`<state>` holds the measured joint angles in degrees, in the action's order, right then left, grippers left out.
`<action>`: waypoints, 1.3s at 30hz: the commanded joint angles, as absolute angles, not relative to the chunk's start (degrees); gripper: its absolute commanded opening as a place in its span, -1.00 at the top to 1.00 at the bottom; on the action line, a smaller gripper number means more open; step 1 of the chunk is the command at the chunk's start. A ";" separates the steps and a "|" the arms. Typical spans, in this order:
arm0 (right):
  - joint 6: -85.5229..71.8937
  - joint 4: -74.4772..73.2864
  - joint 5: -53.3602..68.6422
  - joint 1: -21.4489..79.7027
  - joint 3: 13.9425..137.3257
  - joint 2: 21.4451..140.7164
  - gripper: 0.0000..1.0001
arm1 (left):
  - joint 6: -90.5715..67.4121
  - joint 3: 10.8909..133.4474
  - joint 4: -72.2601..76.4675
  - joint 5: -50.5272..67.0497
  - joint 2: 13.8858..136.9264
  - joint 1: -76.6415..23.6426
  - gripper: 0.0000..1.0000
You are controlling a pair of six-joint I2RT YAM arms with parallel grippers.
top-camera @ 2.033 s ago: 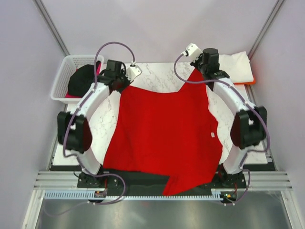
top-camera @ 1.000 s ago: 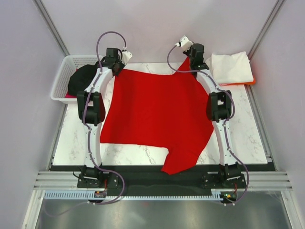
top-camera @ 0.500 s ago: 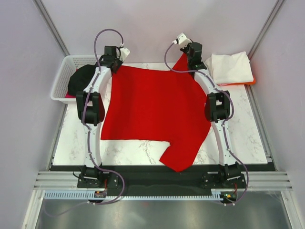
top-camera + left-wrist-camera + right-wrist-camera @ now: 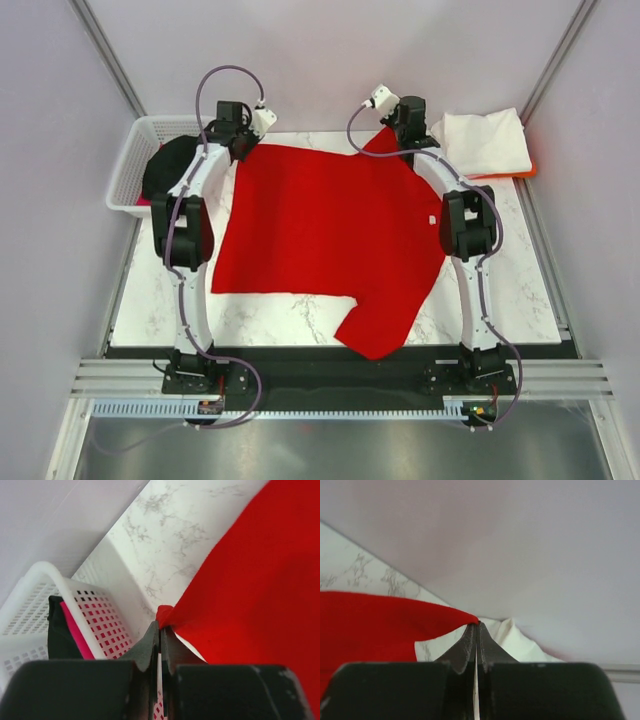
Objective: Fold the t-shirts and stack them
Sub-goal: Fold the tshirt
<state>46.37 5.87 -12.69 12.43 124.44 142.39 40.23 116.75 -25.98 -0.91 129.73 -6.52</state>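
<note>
A bright red t-shirt (image 4: 320,235) lies spread flat over the marble table, one sleeve reaching the front edge. My left gripper (image 4: 243,143) is shut on its far left corner, next to the basket; the left wrist view shows the gripper (image 4: 161,626) with red cloth (image 4: 260,580) pinched at its tips. My right gripper (image 4: 396,133) is shut on the far right corner, which it holds raised in a peak; in the right wrist view the gripper (image 4: 478,625) grips the red cloth (image 4: 370,620). A folded white t-shirt (image 4: 485,140) lies at the back right on an orange one (image 4: 527,170).
A white lattice basket (image 4: 128,165) stands at the back left, holding a black shirt (image 4: 170,165) and a pink one (image 4: 75,635). The grey back wall stands right behind both grippers. The white shirt (image 4: 515,640) lies just beyond the right gripper's fingertips.
Both grippers have stayed shut on the red shirt's far corners and moved further towards the back. The near sleeve has slid a little up the table.
</note>
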 commanded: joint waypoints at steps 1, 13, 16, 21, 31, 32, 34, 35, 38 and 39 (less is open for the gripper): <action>45.88 0.27 -12.30 12.22 121.39 133.51 1.00 | 45.79 113.73 -24.35 2.64 124.80 -7.65 0.95; 44.30 -10.10 -14.33 12.30 109.18 121.65 1.00 | 46.84 114.61 -24.34 2.64 124.98 -5.37 0.95; 43.77 -10.90 -14.94 12.22 105.84 119.10 1.00 | 47.11 114.79 -24.26 2.99 124.54 -4.22 0.95; 41.67 -13.88 -15.12 12.39 102.23 114.88 1.00 | 48.69 113.03 -23.91 3.86 123.14 -2.90 0.96; 39.82 -18.10 -14.33 14.15 95.28 105.12 1.00 | 52.56 107.23 -22.59 8.08 118.57 -2.64 0.95; 39.55 -18.37 -14.15 14.15 94.93 103.99 1.00 | 52.91 106.79 -22.67 8.52 118.22 -2.64 0.95; 39.11 -19.42 -13.89 14.50 93.70 102.93 1.00 | 53.87 105.04 -22.76 9.31 117.08 -2.72 0.95; 38.85 -19.77 -13.71 14.50 93.43 101.96 1.00 | 54.22 104.42 -22.76 9.32 116.72 -2.72 0.95; 38.50 -21.44 -13.01 14.94 91.41 99.59 1.00 | 55.02 101.97 -22.76 8.79 115.05 -2.64 0.95; 38.41 -21.62 -12.92 15.03 90.80 98.97 1.00 | 55.02 101.34 -22.76 8.88 114.53 -2.55 0.96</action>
<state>39.99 -19.33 -13.50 14.76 92.55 102.74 51.66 103.22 -24.51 7.64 119.15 -2.81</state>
